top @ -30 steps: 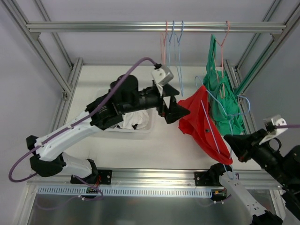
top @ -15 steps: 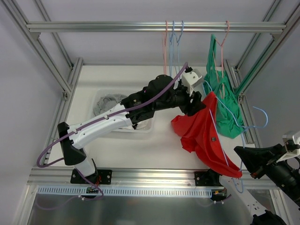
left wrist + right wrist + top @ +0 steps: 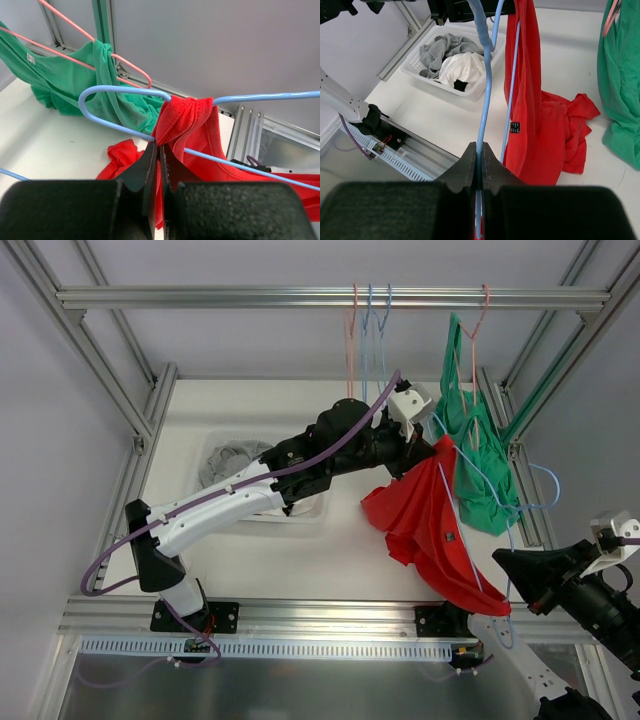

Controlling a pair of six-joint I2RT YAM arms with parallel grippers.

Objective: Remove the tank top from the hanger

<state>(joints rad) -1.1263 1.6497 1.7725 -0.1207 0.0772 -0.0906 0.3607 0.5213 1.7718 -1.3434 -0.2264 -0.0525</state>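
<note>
The red tank top (image 3: 425, 525) hangs on a blue wire hanger (image 3: 538, 504), tilted between my two arms. My left gripper (image 3: 428, 448) is shut on the bunched red strap at the hanger's shoulder; in the left wrist view the fingertips (image 3: 160, 146) pinch the red fabric (image 3: 187, 117) just below the blue hanger wire (image 3: 120, 90). My right gripper (image 3: 500, 562) is high above the table at the near right, shut on the hanger. Its wrist view shows the blue wire (image 3: 485, 100) clamped between the jaws (image 3: 481, 146), with the red top (image 3: 530, 100) draped beside it, its hem on the table.
A green top (image 3: 470, 440) on a pink hanger (image 3: 125, 62) hangs right behind the red one. Several empty hangers (image 3: 368, 320) hang from the top rail. A white basket (image 3: 215, 455) of grey and white clothes sits at the left. Aluminium frame posts (image 3: 515, 450) border the right side.
My left arm reached right from over the basket to the top of the red tank top and its jaws shut on the strap. My right gripper drew the hanger toward the near right.
</note>
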